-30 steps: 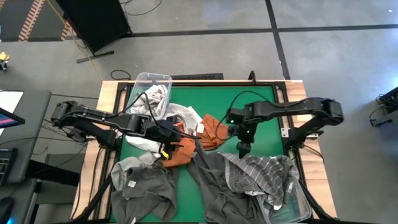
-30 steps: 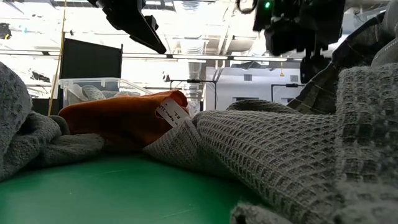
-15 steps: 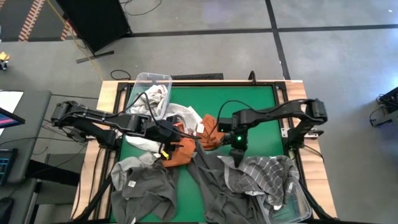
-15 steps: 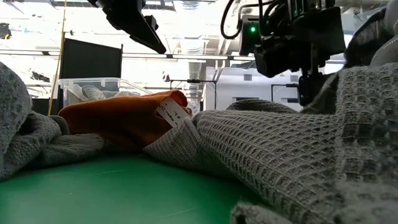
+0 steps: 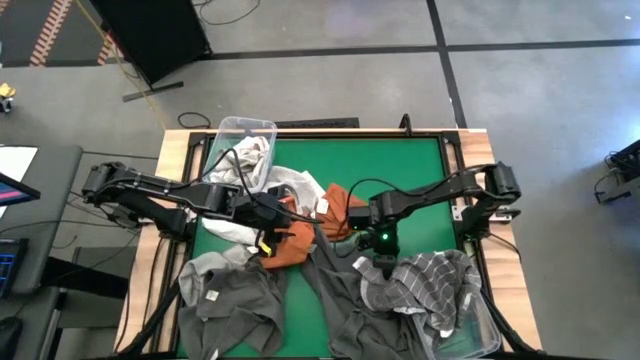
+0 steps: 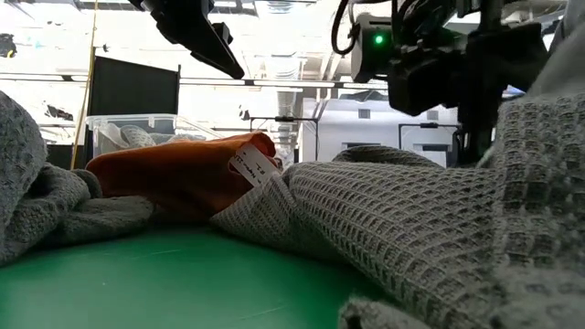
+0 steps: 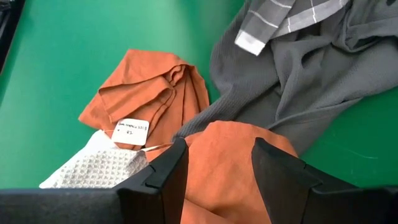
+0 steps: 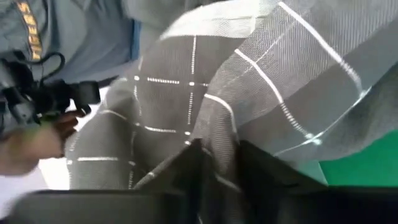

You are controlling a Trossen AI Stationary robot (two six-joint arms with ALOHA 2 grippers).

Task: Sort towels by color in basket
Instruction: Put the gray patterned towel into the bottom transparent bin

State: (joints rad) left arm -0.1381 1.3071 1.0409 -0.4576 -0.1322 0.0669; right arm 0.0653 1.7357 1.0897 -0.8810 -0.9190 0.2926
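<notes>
Right claw (image 5: pixel 386 262) points down from an arm stretched across the green table (image 5: pixel 400 165), its fingers (image 8: pixel 186 163) pinching a fold of the grey checked towel (image 5: pixel 430 285) at that towel's inner edge. Left claw (image 7: pixel 216 163) hangs part open well above the rust orange towel (image 7: pixel 233 158), beside the dark grey towel (image 7: pixel 298 74); its arm reaches in low from the left edge. A clear basket (image 5: pixel 245 130) at the far side holds pale cloth. In the low view, heaped cloth hides the right claw's tips, and the checked towel's far end lies at the near right basket in the high view.
</notes>
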